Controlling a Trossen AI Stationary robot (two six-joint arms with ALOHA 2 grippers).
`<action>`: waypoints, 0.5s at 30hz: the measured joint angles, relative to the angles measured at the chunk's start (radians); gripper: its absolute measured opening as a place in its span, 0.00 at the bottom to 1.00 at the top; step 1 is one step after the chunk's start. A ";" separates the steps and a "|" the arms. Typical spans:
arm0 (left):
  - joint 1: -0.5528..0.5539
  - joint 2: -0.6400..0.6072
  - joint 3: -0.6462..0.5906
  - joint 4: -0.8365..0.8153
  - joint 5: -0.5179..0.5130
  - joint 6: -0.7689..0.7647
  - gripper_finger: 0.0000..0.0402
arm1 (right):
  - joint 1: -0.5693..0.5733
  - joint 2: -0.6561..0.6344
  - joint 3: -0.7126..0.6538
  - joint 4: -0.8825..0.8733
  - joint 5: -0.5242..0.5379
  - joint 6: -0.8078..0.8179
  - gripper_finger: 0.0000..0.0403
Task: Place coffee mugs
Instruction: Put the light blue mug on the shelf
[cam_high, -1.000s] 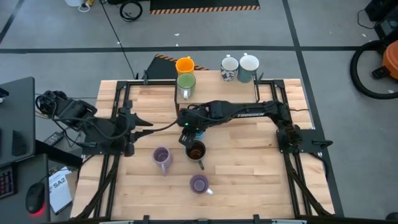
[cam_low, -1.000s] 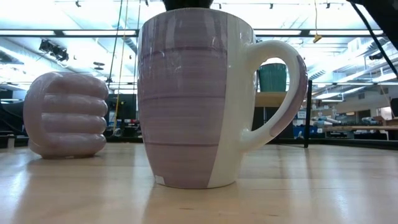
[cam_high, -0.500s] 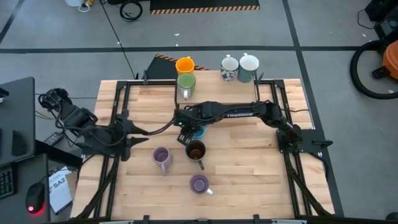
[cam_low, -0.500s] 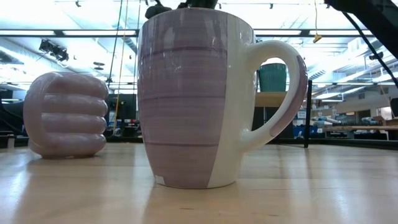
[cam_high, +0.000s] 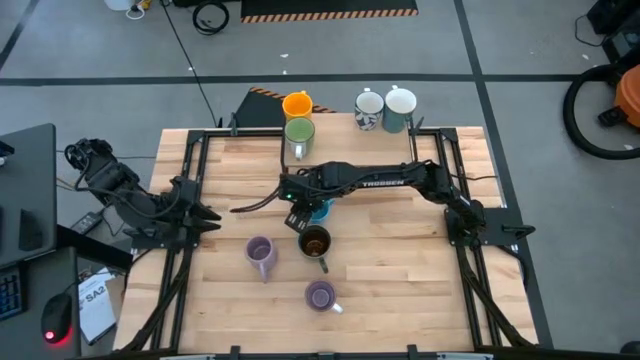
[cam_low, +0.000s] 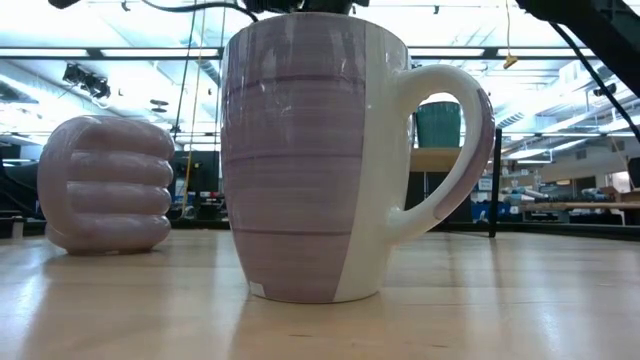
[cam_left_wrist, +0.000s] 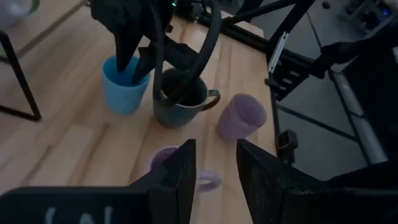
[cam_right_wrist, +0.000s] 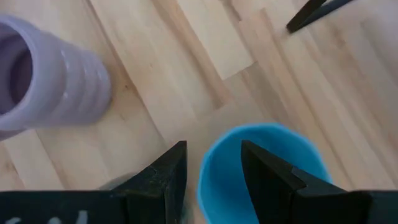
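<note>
Blue mug (cam_high: 318, 207): standing upright mid-bench, just behind the dark mug (cam_high: 315, 241); I am watching it directly beneath the right gripper (cam_right_wrist: 211, 180).
Right jaws: spread, hovering above the near rim, no finger inside the cup, not yet pinching.
Left gripper (cam_left_wrist: 214, 174): hanging back at the bench's left edge, jaws spread, holding nothing.
Nearer arm: the right, I am judging; lowering and a straight close would be catching the wall.

We see two dark, slim jointed arms. The right arm (cam_high: 400, 182) carries pale lettering along its long link and a small green light near its wrist. The left arm (cam_high: 140, 205) trails black cables at nine o'clock. Both grippers' fingers are flat, black and tapered.
</note>
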 joint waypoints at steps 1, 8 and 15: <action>0.000 -0.004 0.000 0.000 0.002 -0.008 0.30 | -0.002 0.000 -0.005 -0.001 -0.008 0.000 0.39; 0.000 -0.033 0.015 0.019 -0.016 0.000 0.30 | 0.002 0.001 -0.067 0.048 -0.061 0.010 0.39; 0.001 -0.062 0.016 0.092 -0.091 -0.002 0.30 | -0.005 0.000 -0.154 0.097 -0.061 0.005 0.39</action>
